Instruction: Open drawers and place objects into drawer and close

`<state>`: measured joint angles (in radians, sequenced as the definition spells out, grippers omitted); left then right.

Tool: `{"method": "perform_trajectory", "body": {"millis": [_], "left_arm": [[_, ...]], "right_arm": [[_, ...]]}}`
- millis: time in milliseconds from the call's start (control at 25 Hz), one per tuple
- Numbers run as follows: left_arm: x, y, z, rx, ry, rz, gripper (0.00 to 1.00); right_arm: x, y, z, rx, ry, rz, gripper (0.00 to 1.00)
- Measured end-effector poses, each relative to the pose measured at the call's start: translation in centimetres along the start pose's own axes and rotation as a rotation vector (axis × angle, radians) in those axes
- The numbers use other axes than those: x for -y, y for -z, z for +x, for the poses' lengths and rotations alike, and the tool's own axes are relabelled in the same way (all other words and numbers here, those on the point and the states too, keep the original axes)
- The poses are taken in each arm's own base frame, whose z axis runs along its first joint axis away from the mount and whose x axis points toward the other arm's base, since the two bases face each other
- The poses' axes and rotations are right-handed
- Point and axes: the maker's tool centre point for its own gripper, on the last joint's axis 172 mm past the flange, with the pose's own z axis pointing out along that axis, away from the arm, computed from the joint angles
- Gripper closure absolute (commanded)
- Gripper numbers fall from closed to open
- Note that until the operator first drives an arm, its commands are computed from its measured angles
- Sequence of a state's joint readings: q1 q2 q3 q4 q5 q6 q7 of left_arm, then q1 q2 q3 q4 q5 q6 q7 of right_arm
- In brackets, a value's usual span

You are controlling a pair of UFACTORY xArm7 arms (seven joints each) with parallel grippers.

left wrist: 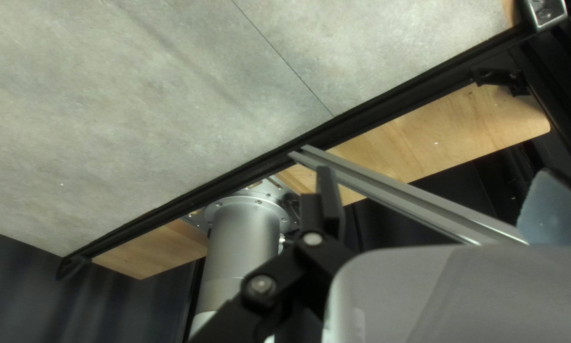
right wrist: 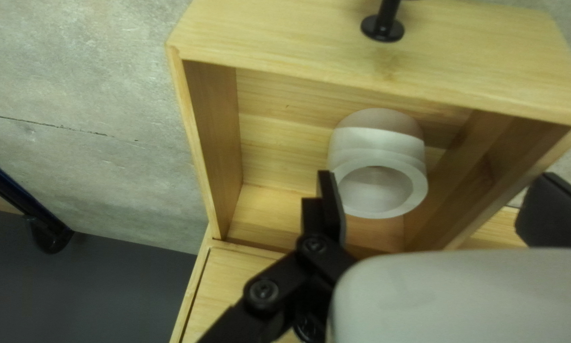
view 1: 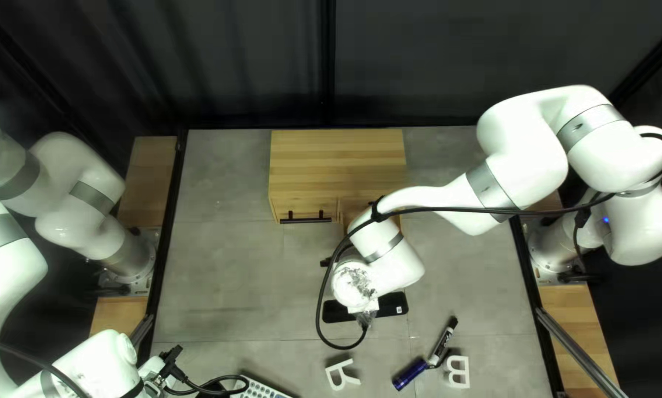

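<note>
Two markers, two white letters; one white cylinder inside one pulled-out drawer. Left gripper, right gripper: both released. Grey tabletop, dark curtain behind.

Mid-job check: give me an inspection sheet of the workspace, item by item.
Surface: grey table, no spill seen.
Job's things: cabinet; left drawer shut, right drawer open, white roll inside.
Clutter: two markers, letters R and B, keyboard.
Hands: left hand open, empty; right hand open over right drawer.
Cables: black cord looped beside right hand.
Surroundings: dark curtain; people: nothing seen.
</note>
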<state>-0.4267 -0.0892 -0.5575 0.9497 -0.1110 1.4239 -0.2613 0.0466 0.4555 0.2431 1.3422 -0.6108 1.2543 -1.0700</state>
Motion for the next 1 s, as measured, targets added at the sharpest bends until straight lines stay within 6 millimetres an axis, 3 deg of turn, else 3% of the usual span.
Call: {"method": "perform_trajectory", "body": {"millis": [320, 1000], "left_arm": [[0.0, 0.0, 0.0, 0.000, 0.000, 0.000, 0.00], [0.0, 0.0, 0.0, 0.000, 0.000, 0.000, 0.00]], "right_arm": [[1.4, 1.1, -1.2, 0.021, -0.017, -0.039, 0.00], [2.5, -1.1, 0.1, -0.068, 0.009, -0.130, 0.00]]}}
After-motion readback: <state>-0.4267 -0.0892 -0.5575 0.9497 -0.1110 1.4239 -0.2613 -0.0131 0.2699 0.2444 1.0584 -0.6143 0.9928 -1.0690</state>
